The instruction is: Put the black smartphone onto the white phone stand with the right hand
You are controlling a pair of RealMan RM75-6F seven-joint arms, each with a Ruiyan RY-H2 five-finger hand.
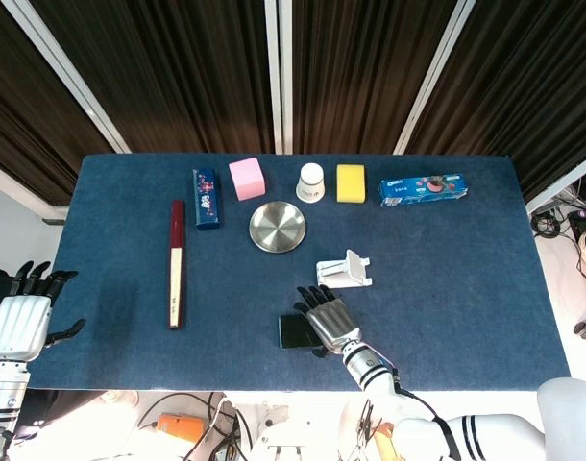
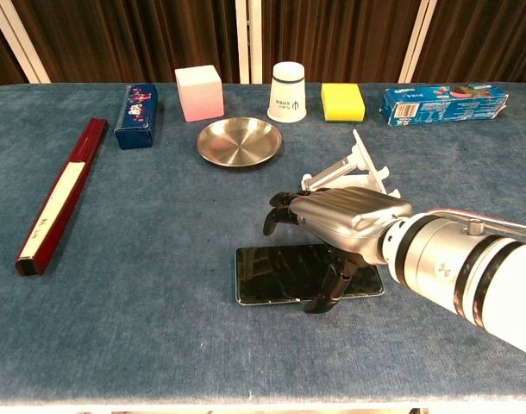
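The black smartphone lies flat, screen up, near the table's front edge; in the head view only its left end shows. My right hand is palm-down over the phone's right half, fingers spread and arched past its far edge, thumb reaching down at its near edge. The phone still rests on the cloth, and I see no firm grip on it. The white phone stand sits just behind the right hand, also white in the head view. My left hand hangs open off the table's left side.
A long red box lies at the left. Along the back stand a blue box, a pink cube, a white cup, a yellow sponge and a cookie box. A steel plate sits behind the phone.
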